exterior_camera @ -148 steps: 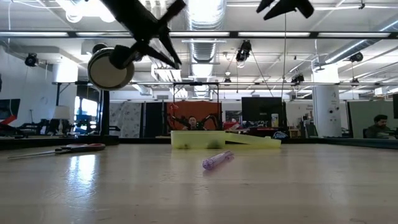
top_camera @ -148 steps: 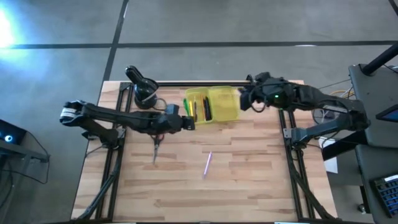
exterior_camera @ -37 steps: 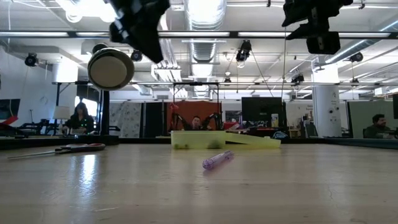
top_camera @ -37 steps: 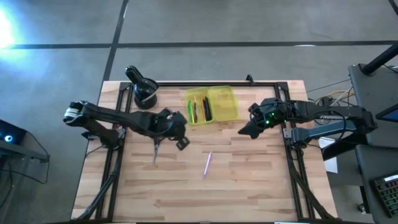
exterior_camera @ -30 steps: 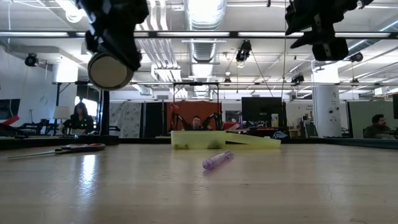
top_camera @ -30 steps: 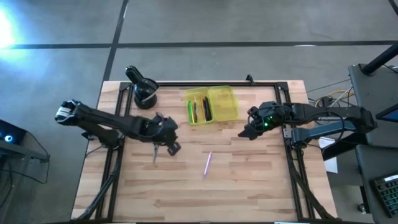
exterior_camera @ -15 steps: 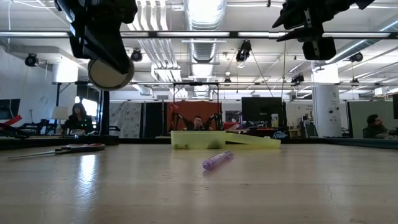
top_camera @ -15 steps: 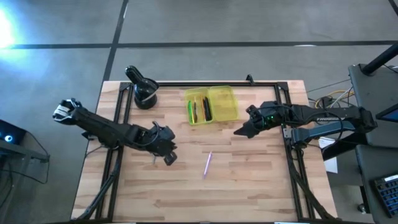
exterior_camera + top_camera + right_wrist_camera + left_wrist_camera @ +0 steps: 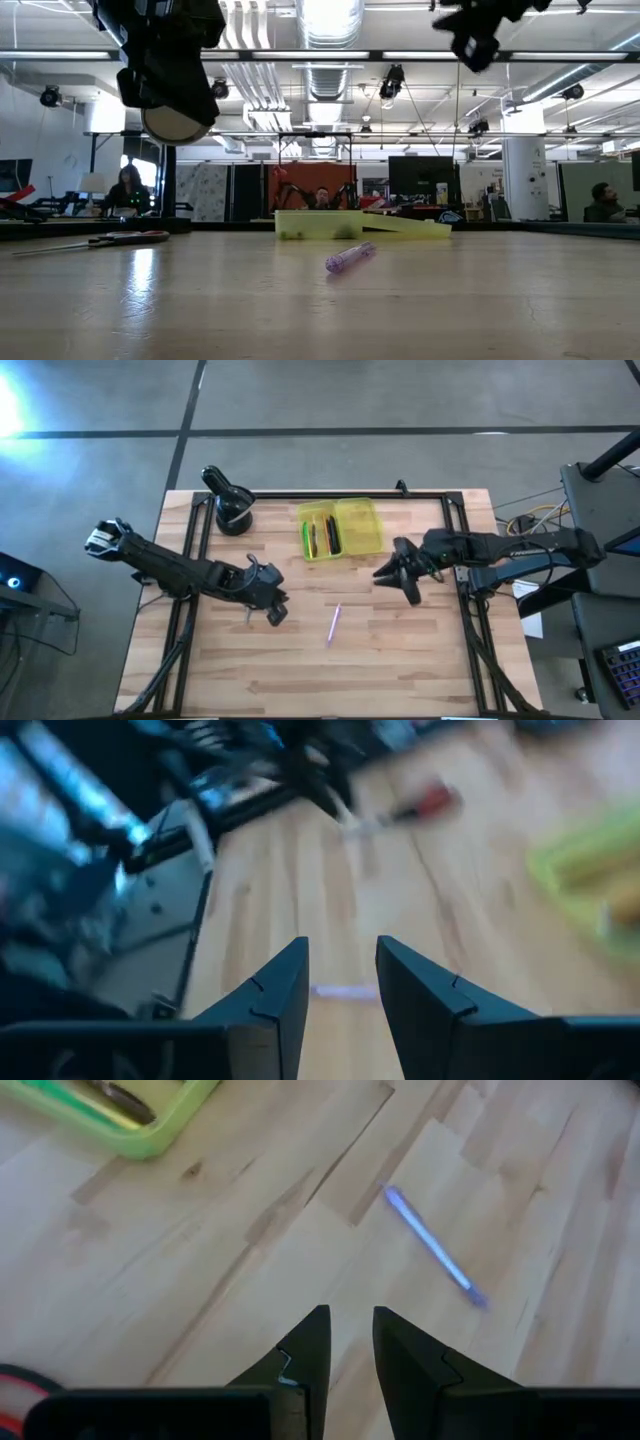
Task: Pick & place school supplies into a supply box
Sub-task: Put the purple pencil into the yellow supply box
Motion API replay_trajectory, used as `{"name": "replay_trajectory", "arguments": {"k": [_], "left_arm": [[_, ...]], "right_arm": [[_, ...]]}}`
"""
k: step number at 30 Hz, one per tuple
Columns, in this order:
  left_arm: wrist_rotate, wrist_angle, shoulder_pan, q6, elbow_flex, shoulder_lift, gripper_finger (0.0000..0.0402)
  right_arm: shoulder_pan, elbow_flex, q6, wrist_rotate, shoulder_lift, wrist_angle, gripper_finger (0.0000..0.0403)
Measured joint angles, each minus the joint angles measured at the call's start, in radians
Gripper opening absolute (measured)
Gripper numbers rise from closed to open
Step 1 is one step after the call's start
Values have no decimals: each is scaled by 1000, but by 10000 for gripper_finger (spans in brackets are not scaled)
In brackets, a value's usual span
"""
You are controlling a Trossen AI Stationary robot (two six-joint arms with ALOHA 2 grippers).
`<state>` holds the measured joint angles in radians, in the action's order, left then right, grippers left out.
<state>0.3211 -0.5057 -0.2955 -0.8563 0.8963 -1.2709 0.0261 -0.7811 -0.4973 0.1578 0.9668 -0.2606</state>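
Hovering narrowly parted, the left end effector (image 9: pixel 272 606) covers the scissors (image 9: pixel 95 241) — pen (image 9: pixel 334 624) nearby.

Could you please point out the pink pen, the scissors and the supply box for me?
pen (image 9: pixel 334 624), high view, middle of its barrel.
scissors (image 9: pixel 130 238), low view, on the red handle.
box (image 9: pixel 361 526), high view, bare floor of the empty half.

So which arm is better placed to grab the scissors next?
Probably the left. In the high view the left gripper hangs right over the scissors, fingers open a narrow gap. The right gripper is across the table below the supply box, closer to the pink pen.
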Motion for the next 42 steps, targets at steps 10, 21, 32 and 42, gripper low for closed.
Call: {"name": "replay_trajectory", "arguments": {"k": [10, 21, 32, 42], "left_arm": [[-33, -8, -1, -43, -18, 0, 62], [-130, -10, -17, -68, -19, 0, 62], [-130, -11, -72, -112, -19, 0, 62], [-129, -12, -99, -164, -31, 0, 62]], "right_arm": [[96, -89, 433, 116, 217, 136, 111], [87, -395, 935, 165, 616, -178, 112], [78, -576, 1213, 165, 924, -267, 112], [70, -587, 1282, 173, 1042, -296, 145]]}}
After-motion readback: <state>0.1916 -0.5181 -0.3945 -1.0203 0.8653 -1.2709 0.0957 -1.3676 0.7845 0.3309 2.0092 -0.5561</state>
